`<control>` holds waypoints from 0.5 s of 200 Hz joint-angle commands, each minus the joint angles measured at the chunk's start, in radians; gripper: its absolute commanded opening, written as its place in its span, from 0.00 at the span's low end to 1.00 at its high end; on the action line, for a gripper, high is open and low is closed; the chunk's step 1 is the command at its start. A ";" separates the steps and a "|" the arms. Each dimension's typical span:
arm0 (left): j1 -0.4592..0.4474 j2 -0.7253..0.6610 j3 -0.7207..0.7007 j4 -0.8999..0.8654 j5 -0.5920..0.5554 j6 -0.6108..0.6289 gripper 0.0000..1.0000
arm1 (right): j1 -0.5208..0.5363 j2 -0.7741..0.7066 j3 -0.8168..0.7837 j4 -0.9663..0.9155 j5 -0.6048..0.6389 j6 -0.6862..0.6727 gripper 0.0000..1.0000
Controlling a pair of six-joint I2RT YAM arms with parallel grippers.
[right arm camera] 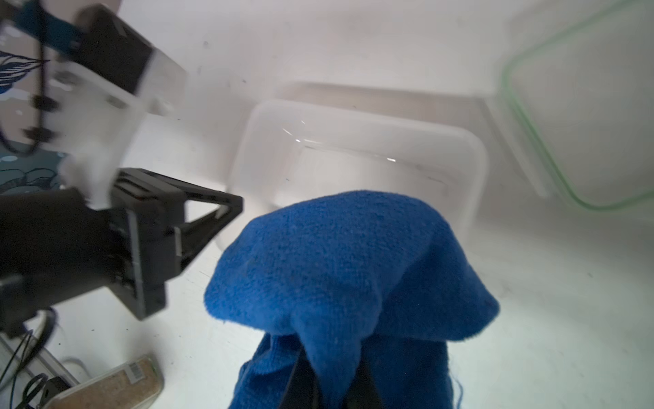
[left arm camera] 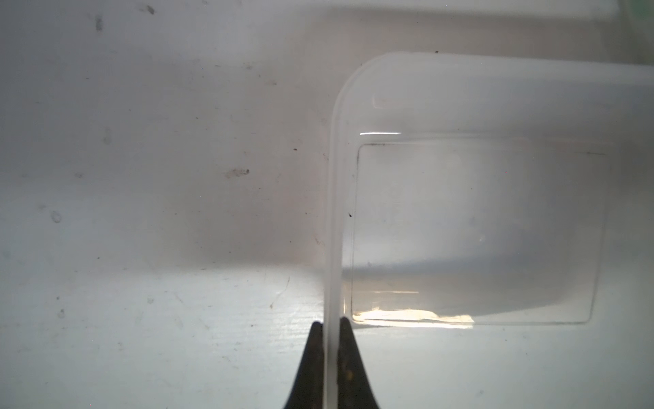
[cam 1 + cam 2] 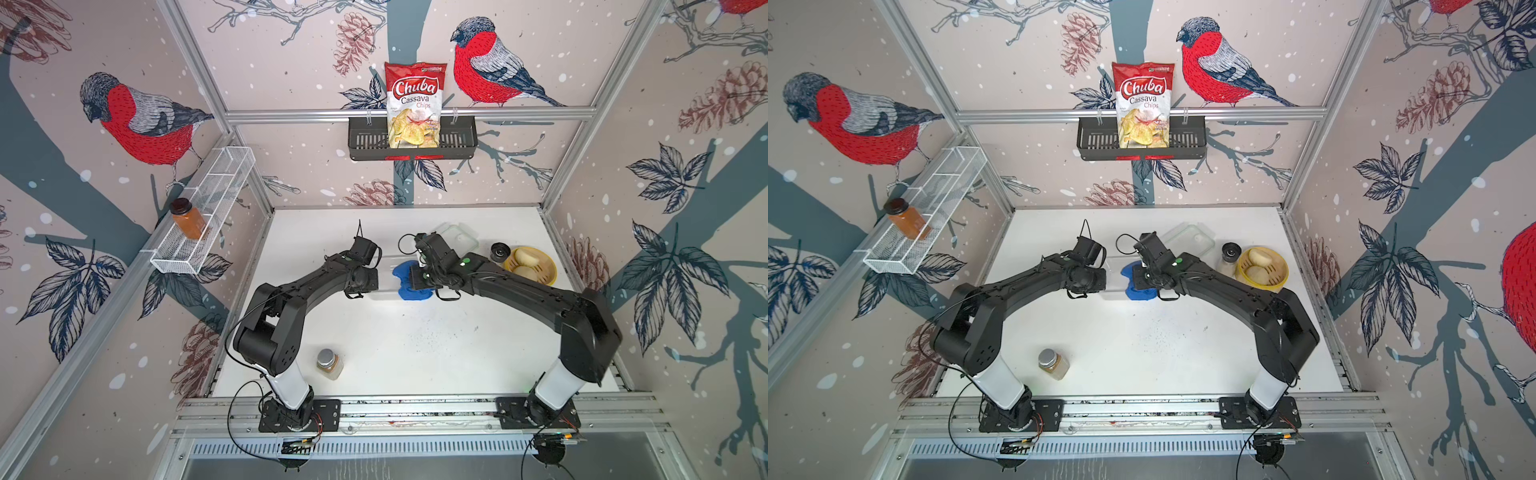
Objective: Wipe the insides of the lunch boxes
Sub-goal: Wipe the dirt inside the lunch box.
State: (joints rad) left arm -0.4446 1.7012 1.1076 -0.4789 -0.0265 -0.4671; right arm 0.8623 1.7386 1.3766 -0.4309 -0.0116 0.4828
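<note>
The lunch box (image 3: 384,277) sits mid-worktop (image 3: 415,345) between my two arms, open side up. My left pincer (image 2: 332,324) is clamped on its thin rim, one finger inside, one outside. My right pincer (image 1: 331,384) is closed on a blue cloth (image 1: 350,262), which drapes over the box's end nearest that arm. I cannot tell whether it touches the inside. The clear lid (image 3: 459,237) lies flat just behind.

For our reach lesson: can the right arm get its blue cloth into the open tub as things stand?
Probably yes: the tub is open, its lid lies aside, the left gripper pinches only the rim, and the cloth hangs beside it.
</note>
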 commanded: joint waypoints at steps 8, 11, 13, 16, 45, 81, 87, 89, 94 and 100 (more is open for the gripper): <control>0.001 -0.013 0.000 -0.021 -0.004 -0.010 0.00 | 0.047 0.136 0.121 -0.032 -0.011 -0.032 0.00; 0.001 -0.014 0.002 -0.022 -0.004 -0.011 0.00 | 0.051 0.151 0.131 -0.030 -0.015 -0.032 0.00; 0.001 -0.015 0.002 -0.022 -0.005 -0.011 0.00 | 0.054 0.160 0.137 -0.030 -0.018 -0.031 0.00; 0.001 -0.015 0.005 -0.024 -0.004 -0.011 0.00 | 0.058 0.175 0.147 -0.030 -0.021 -0.029 0.00; 0.000 -0.020 0.019 -0.029 0.003 -0.013 0.00 | 0.083 0.283 0.191 -0.003 -0.065 -0.021 0.00; -0.002 -0.026 0.021 -0.023 0.014 -0.016 0.00 | 0.092 0.354 0.194 0.048 -0.100 0.006 0.00; -0.002 -0.026 0.020 -0.024 0.012 -0.015 0.00 | 0.089 0.351 0.189 0.044 -0.085 0.008 0.00; -0.002 -0.026 0.020 -0.025 0.011 -0.015 0.00 | 0.088 0.348 0.185 0.043 -0.080 0.008 0.00; -0.002 -0.026 0.019 -0.027 0.008 -0.013 0.00 | 0.083 0.337 0.171 0.045 -0.067 0.009 0.00; -0.002 -0.025 0.016 -0.025 0.007 -0.013 0.00 | 0.074 0.319 0.148 0.048 -0.057 0.009 0.00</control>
State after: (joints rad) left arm -0.4431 1.6867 1.1194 -0.5343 -0.0349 -0.4709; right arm 0.9482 2.0766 1.5681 -0.3717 -0.0837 0.4740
